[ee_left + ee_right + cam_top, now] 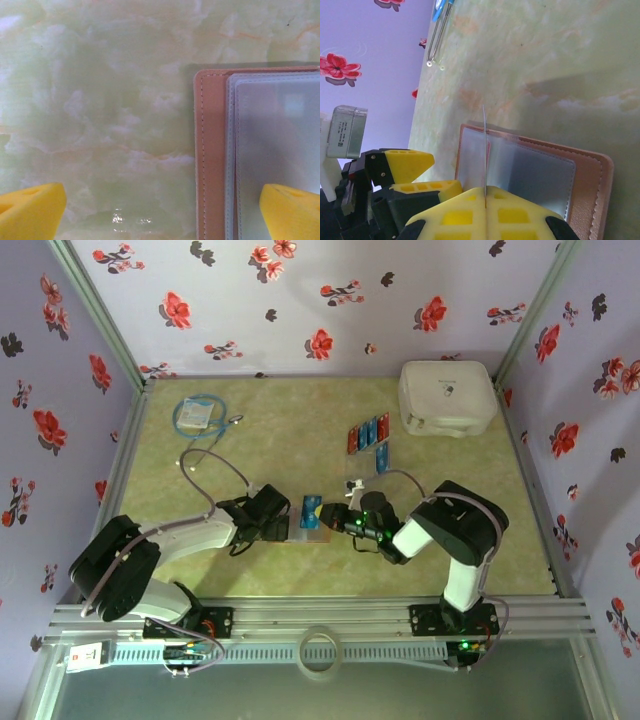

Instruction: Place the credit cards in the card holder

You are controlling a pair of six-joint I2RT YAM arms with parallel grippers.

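The green marbled table is carrying everything. Near its front edge, between your two arms, the reddish-brown card holder is lying open with its greyish clear pockets facing up. Your left gripper is standing fully open and holding nothing, with one yellow finger hanging over the holder's pocket and the other over bare table. Your right gripper is pinching one credit card, a blue one, tight between its pads. From the wrist it is showing edge-on as a thin line reaching over the pockets; whether it is touching them is unclear. The other credit cards, red and blue, are lying in a row further back, well apart from the holder.

As I am judging it, you are risking the card's edge catching the plastic lip, so that it bends or twists in the pads. Pushing could also be sliding the holder away, since nothing is clearly pinning it.

The white box at the back right is showing a small dark mark, too small to read. A grey label by the left wrist is showing fine print, also unreadable.
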